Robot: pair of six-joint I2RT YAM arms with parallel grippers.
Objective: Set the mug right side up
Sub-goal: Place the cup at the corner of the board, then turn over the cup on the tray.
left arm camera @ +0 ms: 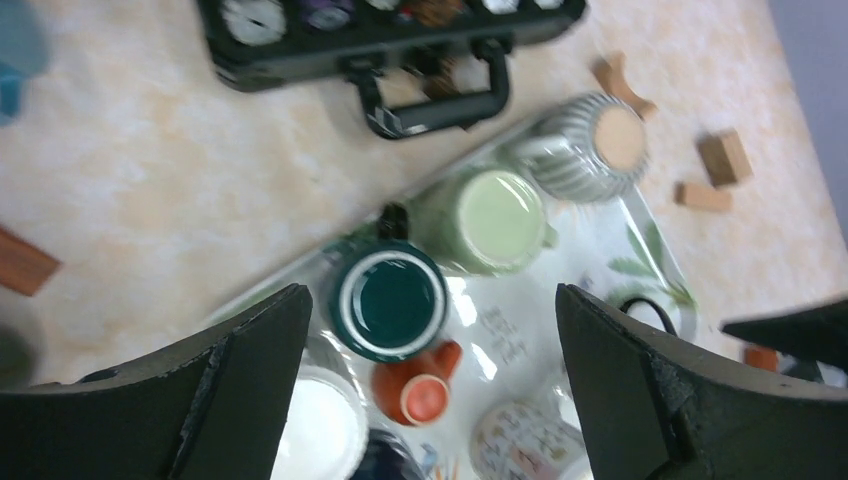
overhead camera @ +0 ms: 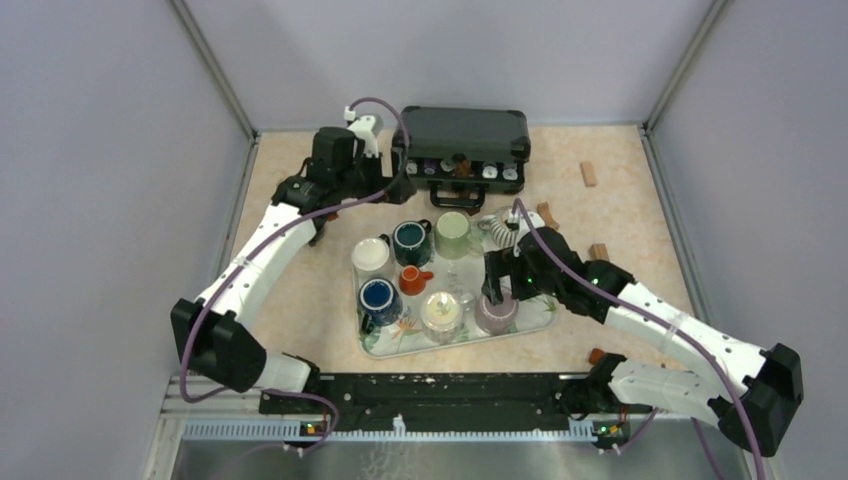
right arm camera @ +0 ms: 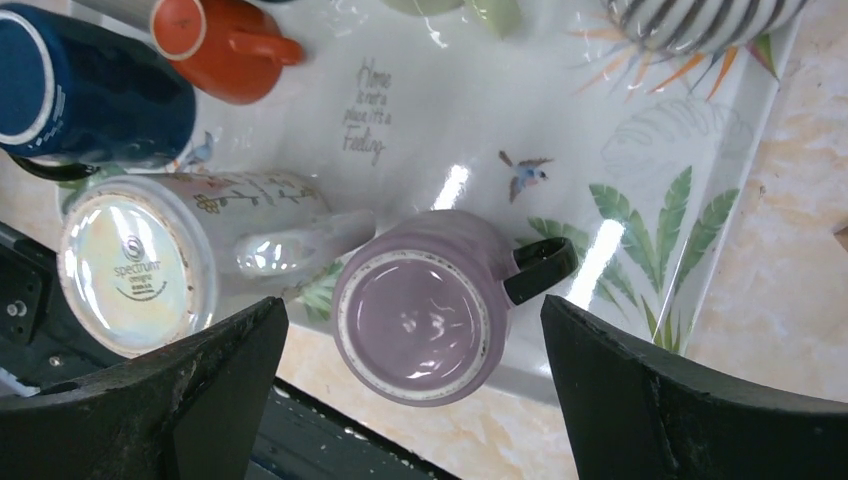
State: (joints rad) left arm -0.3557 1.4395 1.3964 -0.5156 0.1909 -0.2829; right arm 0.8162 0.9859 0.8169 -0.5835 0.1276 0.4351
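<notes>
Standing base-up with its long axis vertical, the lilac mug point(right arm camera: 420, 325) sits on the tray point(right arm camera: 640, 180) directly under the gap of the right gripper point(right arm camera: 410, 312), whose jaws are spread wide. Its black handle points toward the finger on the wrist view's right. Beside the other finger, a pearly mug point(right arm camera: 135, 265) shows "spectrum" on its upturned base. Tray script begins "Home" and ends "Feeling". Eight mugs stand on the tray. The left gripper point(left arm camera: 432, 300), jaws likewise spread, hovers over a teal mug point(left arm camera: 388, 303).
</notes>
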